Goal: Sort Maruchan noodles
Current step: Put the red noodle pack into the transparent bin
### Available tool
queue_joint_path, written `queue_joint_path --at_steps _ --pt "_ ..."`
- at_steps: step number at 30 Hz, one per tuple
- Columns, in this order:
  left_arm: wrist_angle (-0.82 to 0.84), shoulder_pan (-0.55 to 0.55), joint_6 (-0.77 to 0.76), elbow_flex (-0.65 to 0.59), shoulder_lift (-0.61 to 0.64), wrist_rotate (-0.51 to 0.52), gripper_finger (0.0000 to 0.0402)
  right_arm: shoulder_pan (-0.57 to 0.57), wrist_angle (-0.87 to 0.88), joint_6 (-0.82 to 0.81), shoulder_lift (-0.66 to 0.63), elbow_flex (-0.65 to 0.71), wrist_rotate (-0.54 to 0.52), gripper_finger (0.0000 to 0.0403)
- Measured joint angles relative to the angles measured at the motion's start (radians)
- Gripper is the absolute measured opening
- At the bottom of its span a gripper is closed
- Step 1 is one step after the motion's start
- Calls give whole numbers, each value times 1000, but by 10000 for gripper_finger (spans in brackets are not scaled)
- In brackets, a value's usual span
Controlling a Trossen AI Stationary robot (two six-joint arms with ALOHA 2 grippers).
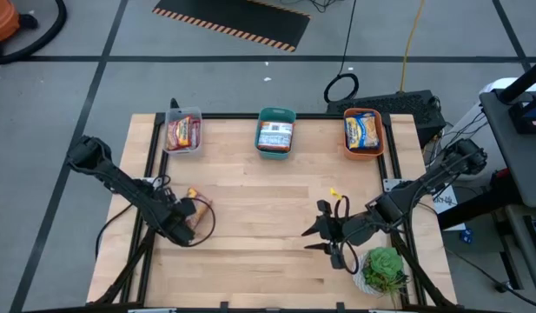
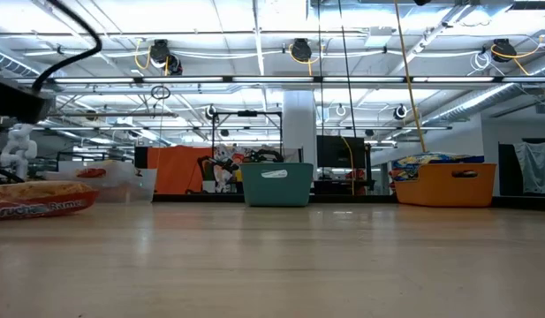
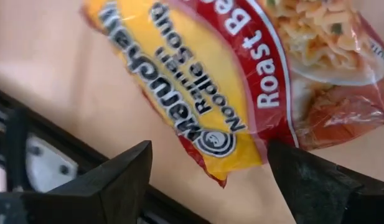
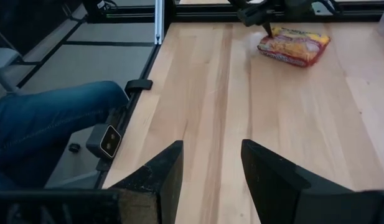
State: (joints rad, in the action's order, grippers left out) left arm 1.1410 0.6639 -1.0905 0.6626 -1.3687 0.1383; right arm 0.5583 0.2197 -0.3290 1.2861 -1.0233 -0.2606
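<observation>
- With jaws spread wide over the red-and-yellow noodle packet (image 3: pixel 241 81) at the table's (image 1: pixel 268 243) left edge, left gripper (image 1: pixel 188 217) poised for a pick, nothing yet gripped.
- Next, by judgement: lower around the packet's end, clench, then carry to the clear bin (image 1: pixel 183 130) at far left, which already holds red packets.
- Right gripper (image 1: pixel 324 230) parked at near right beside the potted plant (image 1: pixel 385 268), part open, empty.
- Teal bin (image 1: pixel 276 130) and orange bin (image 1: pixel 363 130) at the far edge, each already loaded.
- Left wrist view alone: "Roast Beef" lettering, packet between the fingers (image 3: pixel 117 174), untouched.
- Right wrist view alone: a person's jeans-clad leg (image 4: pixel 48 118) beside the table.
- Low view: packet lying flat.
</observation>
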Motion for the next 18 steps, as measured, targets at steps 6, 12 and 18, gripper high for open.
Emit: queue_joint_path --at_steps 6,12,18 --pt "-24 43 27 -22 0 -145 324 21 32 -16 0 0 5 157" --pt "27 72 9 36 6 -192 324 22 58 -17 0 0 3 157" --pt "38 125 -46 36 9 -191 324 23 55 -46 0 0 3 157"
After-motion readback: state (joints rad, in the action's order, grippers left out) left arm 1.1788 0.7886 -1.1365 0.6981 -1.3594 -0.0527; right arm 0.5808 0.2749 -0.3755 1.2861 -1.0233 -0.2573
